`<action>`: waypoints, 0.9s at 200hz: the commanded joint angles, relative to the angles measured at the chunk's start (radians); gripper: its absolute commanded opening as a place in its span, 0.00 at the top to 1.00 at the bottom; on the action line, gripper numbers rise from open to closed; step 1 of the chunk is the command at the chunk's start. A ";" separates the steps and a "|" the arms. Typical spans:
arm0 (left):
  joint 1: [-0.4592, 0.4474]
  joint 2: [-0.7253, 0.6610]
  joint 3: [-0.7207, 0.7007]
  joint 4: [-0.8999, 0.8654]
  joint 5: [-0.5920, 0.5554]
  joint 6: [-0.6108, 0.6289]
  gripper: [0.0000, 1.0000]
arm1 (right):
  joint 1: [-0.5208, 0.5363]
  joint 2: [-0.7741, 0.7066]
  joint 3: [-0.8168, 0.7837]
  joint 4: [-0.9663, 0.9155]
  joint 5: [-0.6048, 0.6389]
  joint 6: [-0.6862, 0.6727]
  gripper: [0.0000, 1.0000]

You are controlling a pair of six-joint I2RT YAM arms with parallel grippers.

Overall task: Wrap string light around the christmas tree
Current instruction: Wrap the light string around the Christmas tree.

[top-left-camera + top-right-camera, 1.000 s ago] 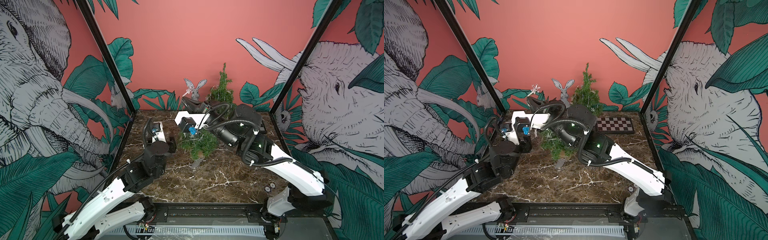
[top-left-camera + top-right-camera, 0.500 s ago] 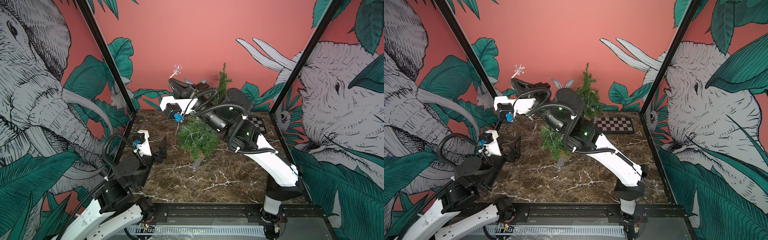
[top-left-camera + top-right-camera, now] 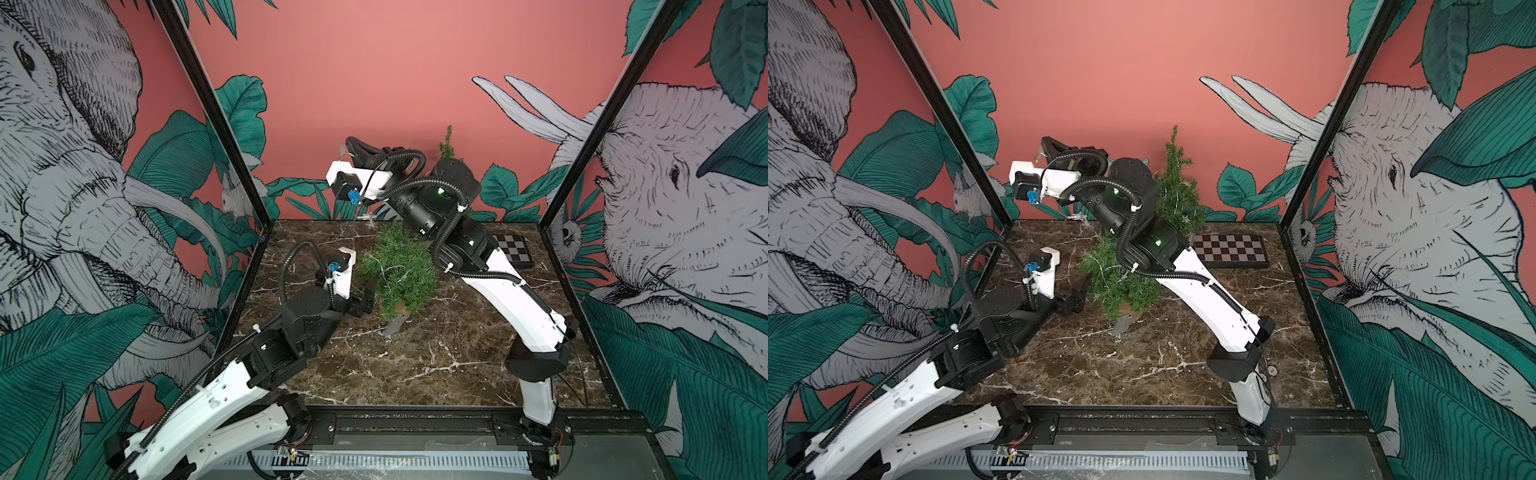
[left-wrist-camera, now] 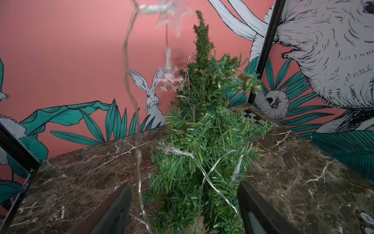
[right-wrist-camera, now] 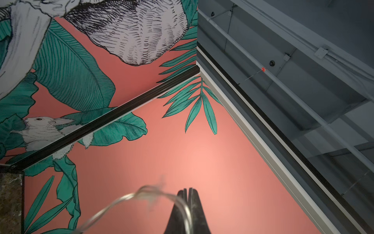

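Marble-patterned desk (image 3: 415, 365) inside a booth with salmon walls painted with elephants and leaves. Two white and black robot arms work over it. The right arm (image 3: 511, 299) bends across the christmas tree (image 3: 399, 278), which stands upright near the middle of the desk, toward the back. Whether its joints touch the foliage cannot be told, but a careless swing there could knock the light tree over. The left arm (image 3: 232, 386) lies low, pointing at the tree's lower branches. A chessboard (image 3: 1231, 251) lies flat at the back, well apart from the work. The right pincer (image 5: 188, 191) sits high beside the back wall, above and to one side of the tree, jaws pressed together on the string light (image 5: 129, 196). From there the thin silvery wire hangs slack down to the tree, where a few loops already cross the lower and middle branches. The left pincer (image 4: 185, 183) has its jaws wide apart and empty, one on each side of the lower foliage, with the hanging strand just beside one finger (image 4: 119, 204). Closing here risks catching needles rather than wire, or missing the strand. A hard pull from above could drag the loops off or tip the tree, since the wire is hooked in the branches. Small clear star ornaments (image 4: 172, 14) dangle on the strand near the treetop and could snag there. The thin wire may also slip from the clamped jaws.
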 commanded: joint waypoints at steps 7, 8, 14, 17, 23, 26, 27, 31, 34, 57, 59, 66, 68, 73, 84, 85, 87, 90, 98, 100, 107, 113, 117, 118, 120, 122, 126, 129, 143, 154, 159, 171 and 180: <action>0.009 0.066 0.063 0.075 -0.125 0.036 0.10 | -0.022 -0.002 0.004 0.207 -0.013 0.023 1.00; 0.010 0.070 0.065 0.075 -0.130 0.036 0.10 | -0.023 -0.002 0.003 0.211 -0.013 0.023 1.00; 0.017 0.089 0.075 0.076 -0.146 0.032 0.09 | -0.026 -0.002 0.003 0.228 -0.014 0.031 1.00; 0.021 0.101 0.082 0.073 -0.148 0.030 0.09 | -0.029 -0.002 0.004 0.237 -0.015 0.035 1.00; 0.031 0.120 0.095 0.068 -0.148 0.018 0.09 | -0.035 -0.001 0.006 0.244 -0.022 0.039 1.00; 0.036 0.127 0.100 0.065 -0.148 0.011 0.09 | -0.038 0.000 0.007 0.246 -0.024 0.038 1.00; 0.038 0.130 0.102 0.064 -0.148 0.009 0.09 | -0.039 0.001 0.007 0.247 -0.026 0.038 1.00; 0.046 0.138 0.109 0.064 -0.148 -0.001 0.09 | -0.041 0.002 0.009 0.250 -0.028 0.039 1.00; 0.051 0.145 0.113 0.064 -0.149 -0.010 0.09 | -0.044 0.004 0.009 0.254 -0.029 0.038 1.00; 0.100 0.166 0.120 0.080 -0.147 -0.050 0.09 | -0.073 0.019 0.015 0.263 -0.018 0.020 1.00; 0.105 0.166 0.120 0.081 -0.145 -0.054 0.09 | -0.076 0.020 0.015 0.262 -0.017 0.018 1.00; 0.123 0.168 0.121 0.083 -0.128 -0.064 0.10 | -0.089 0.023 0.011 0.265 -0.009 0.011 1.00; 0.128 0.167 0.121 0.083 -0.123 -0.067 0.10 | -0.092 0.024 0.009 0.266 -0.006 0.010 1.00; 0.138 0.166 0.123 0.085 -0.113 -0.072 0.10 | -0.103 0.024 0.004 0.266 0.000 0.008 1.00; 0.153 0.166 0.126 0.087 -0.091 -0.075 0.12 | -0.124 0.024 -0.004 0.269 0.012 0.013 1.00; 0.154 0.167 0.127 0.087 -0.089 -0.075 0.12 | -0.127 0.024 -0.005 0.269 0.013 0.014 1.00; 0.156 0.167 0.127 0.087 -0.086 -0.075 0.12 | -0.130 0.024 -0.007 0.269 0.016 0.016 1.00; 0.159 0.167 0.128 0.087 -0.082 -0.075 0.13 | -0.137 0.024 -0.008 0.268 0.020 0.018 1.00; 0.164 0.169 0.132 0.087 -0.076 -0.077 0.13 | -0.154 0.025 -0.012 0.269 0.026 0.025 1.00; 0.166 0.170 0.133 0.087 -0.074 -0.076 0.13 | -0.158 0.024 -0.013 0.269 0.027 0.028 1.00; 0.172 0.174 0.138 0.085 -0.068 -0.074 0.13 | -0.173 0.027 -0.017 0.269 0.030 0.032 1.00; 0.177 0.180 0.142 0.083 -0.061 -0.072 0.13 | -0.185 0.028 -0.022 0.269 0.032 0.036 1.00; 0.181 0.185 0.146 0.081 -0.052 -0.072 0.14 | -0.192 0.030 -0.024 0.268 0.032 0.038 1.00; 0.183 0.186 0.147 0.079 -0.052 -0.072 0.14 | -0.194 0.031 -0.024 0.268 0.032 0.039 1.00; 0.186 0.188 0.149 0.078 -0.044 -0.073 0.14 | -0.199 0.031 -0.026 0.267 0.031 0.042 1.00; 0.189 0.191 0.152 0.075 -0.041 -0.076 0.14 | -0.203 0.033 -0.025 0.265 0.031 0.045 1.00; 0.198 0.195 0.158 0.071 -0.022 -0.084 0.14 | -0.211 0.035 -0.025 0.256 0.030 0.047 1.00; 0.208 0.198 0.163 0.066 -0.005 -0.094 0.14 | -0.219 0.036 -0.023 0.250 0.029 0.048 1.00; 0.283 0.216 0.186 0.043 0.089 -0.161 0.16 | -0.250 0.044 -0.023 0.221 0.024 0.072 1.00; 0.346 0.232 0.199 0.043 0.175 -0.219 0.17 | -0.274 0.051 -0.025 0.200 0.024 0.094 1.00; 0.367 0.242 0.204 0.047 0.207 -0.240 0.17 | -0.286 0.053 -0.026 0.194 0.026 0.105 1.00; 0.400 0.267 0.216 0.063 0.247 -0.255 0.17 | -0.305 0.054 -0.036 0.187 0.030 0.123 1.00; 0.414 0.291 0.232 0.065 0.257 -0.260 0.17 | -0.321 0.051 -0.050 0.186 0.036 0.134 1.00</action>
